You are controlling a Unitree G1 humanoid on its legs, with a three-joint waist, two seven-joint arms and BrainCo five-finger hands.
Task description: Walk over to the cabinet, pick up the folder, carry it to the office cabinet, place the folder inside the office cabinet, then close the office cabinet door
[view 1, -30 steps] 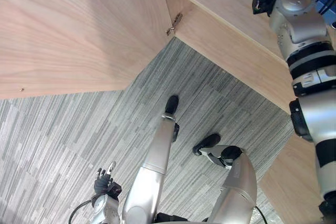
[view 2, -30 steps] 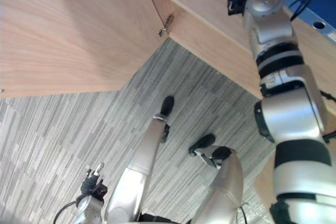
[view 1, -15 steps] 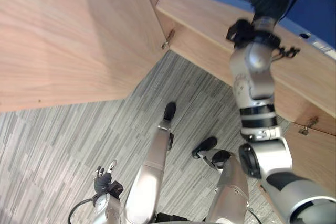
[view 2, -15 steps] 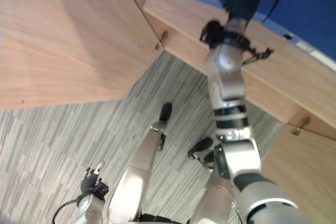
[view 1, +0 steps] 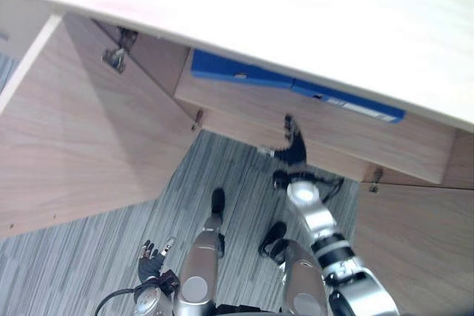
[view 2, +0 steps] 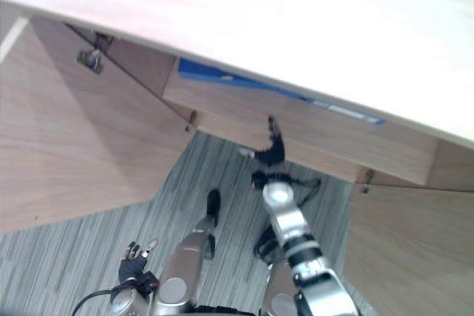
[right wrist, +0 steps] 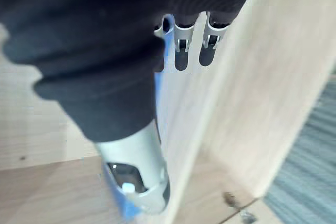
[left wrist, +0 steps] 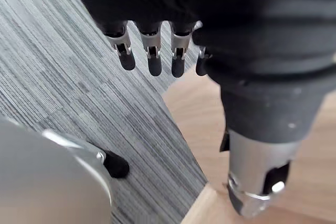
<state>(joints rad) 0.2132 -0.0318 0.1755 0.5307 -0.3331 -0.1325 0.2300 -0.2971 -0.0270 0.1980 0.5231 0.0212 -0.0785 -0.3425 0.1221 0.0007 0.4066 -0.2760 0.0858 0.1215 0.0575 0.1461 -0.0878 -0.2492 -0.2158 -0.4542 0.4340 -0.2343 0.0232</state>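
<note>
A: Right hand (view 1: pixel 294 147) first. State?

B: Released. Its fingers (right wrist: pixel 181 51) are straight and hold nothing, with the thumb set apart. The hand is raised in front of the wooden shelf board (view 1: pixel 333 135). I can't tell whether the fingertips touch the wood.

A: And the folder (view 1: pixel 296 85)?

B: Not in either hand. It's just beyond the right hand's fingertips and higher up. It's blue and lies flat on that shelf inside the office cabinet (view 1: pixel 296 12), long edge facing out, tucked under the pale cabinet top. The right wrist view shows a strip of the same blue between the fingers and thumb, with a wood panel beside it.

A: Further out from that hand?

B: The left door (view 1: pixel 81 146) stands wide open, well off to the hand's left, with a metal hinge (view 1: pixel 115 57) at its upper inner corner. The right door (view 1: pixel 415 242) stands open on the hand's other side, nearer.

A: Left hand (view 1: pixel 151 264)?

B: Low and well away from the cabinet, hanging over the grey striped carpet (view 1: pixel 89 257). The fingers are relaxed and empty. Its wrist view shows carpet past the fingertips and the edge of a wood panel beyond it.
</note>
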